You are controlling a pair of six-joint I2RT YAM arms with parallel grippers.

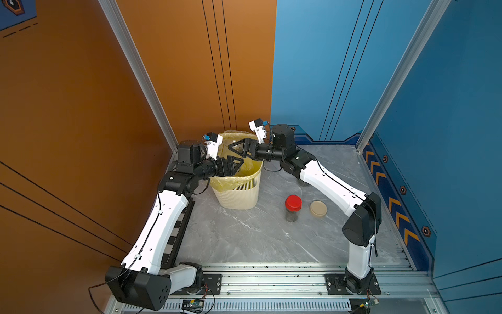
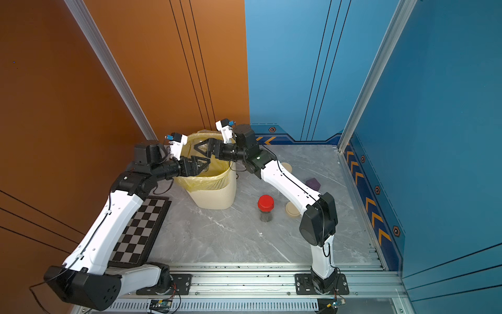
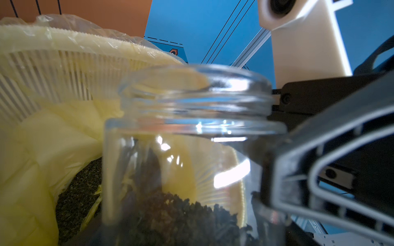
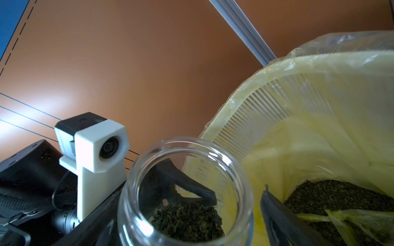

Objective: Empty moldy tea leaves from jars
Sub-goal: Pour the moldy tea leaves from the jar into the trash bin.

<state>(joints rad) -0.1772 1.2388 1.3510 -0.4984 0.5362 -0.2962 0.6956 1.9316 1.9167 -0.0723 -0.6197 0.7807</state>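
Note:
An open, lidless jar [image 3: 191, 119] [image 4: 185, 191] hangs over the bin mouth with a clump of dark tea leaves [image 4: 187, 219] [image 3: 181, 213] still in its bottom. My left gripper [image 1: 236, 164] [image 2: 199, 163] is shut on the jar's body. My right gripper [image 1: 236, 148] [image 2: 201, 146] reaches in from the other side, open, with the jar's mouth between its jaws. One of its fingers [image 4: 277, 213] stands a little clear of the glass. A red-lidded jar [image 1: 293, 208] [image 2: 265, 208] stands upright on the table and holds dark leaves.
The cream slatted bin [image 1: 239, 195] [image 2: 214, 195] with a yellow bag holds loose tea leaves [image 4: 341, 196]. A loose beige lid [image 1: 318, 208] lies right of the red-lidded jar. Another beige lid [image 2: 286, 167] shows behind the right arm. A purple object [image 2: 313, 184] and a chessboard [image 2: 138, 231] are nearby.

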